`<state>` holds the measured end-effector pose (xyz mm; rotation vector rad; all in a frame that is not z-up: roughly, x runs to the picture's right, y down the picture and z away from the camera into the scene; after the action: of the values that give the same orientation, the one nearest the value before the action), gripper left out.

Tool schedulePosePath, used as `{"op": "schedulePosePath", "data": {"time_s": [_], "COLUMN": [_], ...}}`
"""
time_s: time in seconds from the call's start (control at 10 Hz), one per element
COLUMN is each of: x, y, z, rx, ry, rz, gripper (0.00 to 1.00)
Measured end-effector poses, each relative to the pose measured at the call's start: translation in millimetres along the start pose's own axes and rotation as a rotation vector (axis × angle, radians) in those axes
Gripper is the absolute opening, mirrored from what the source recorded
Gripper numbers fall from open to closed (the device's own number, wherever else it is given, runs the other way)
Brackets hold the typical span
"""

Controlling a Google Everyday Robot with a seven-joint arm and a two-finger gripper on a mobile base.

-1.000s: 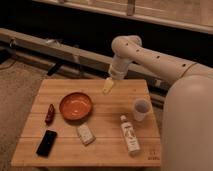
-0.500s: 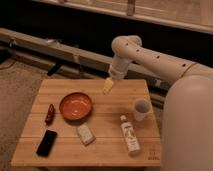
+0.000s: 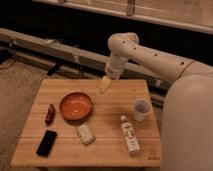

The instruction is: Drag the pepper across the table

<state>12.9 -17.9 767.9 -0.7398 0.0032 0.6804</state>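
The tool (image 3: 104, 84) hangs over the far side of the surface (image 3: 112, 102), behind the orange bowl (image 3: 76, 106). I cannot tell whether it is open or closed. The pepper (image 3: 49, 113) lies near the left edge, just beside the bowl and well apart from the tool.

No writing could be read. The gripper (image 3: 104, 85) hung over the far part of the worktop (image 3: 115, 102). Well apart from the gripper, toward the near edge, the bottle (image 3: 130, 137) carried an illegible label, and the corner mark (image 3: 152, 158) was illegible too.
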Motion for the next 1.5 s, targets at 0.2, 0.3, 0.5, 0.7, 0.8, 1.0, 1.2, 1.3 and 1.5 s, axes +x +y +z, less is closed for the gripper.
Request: {"op": "schedulePosePath", "data": {"time_s": [0.2, 0.3, 0.5, 0.7, 0.8, 1.0, 1.2, 1.3, 1.5], "x": [-30, -37, -51, -77, -93, -111, -128, -138, -160], "y": [32, 41, 60, 93, 109, 127, 149, 162, 187], "z": [-10, -12, -14, -7, -4, -2, 2, 4, 13], "rx": [0.006, 0.007, 0.014, 0.015, 0.016, 0.016, 0.017, 0.016, 0.011], "ry": [-0.028, -0.036, -0.049, -0.054, -0.057, -0.060, -0.060, -0.059, -0.046], "rz": [-0.092, -0.118, -0.175, -0.254, -0.298, -0.358, -0.429, -0.466, -0.536], "gripper": [0.80, 0.80, 0.80, 0.80, 0.80, 0.80, 0.80, 0.80, 0.80]}}
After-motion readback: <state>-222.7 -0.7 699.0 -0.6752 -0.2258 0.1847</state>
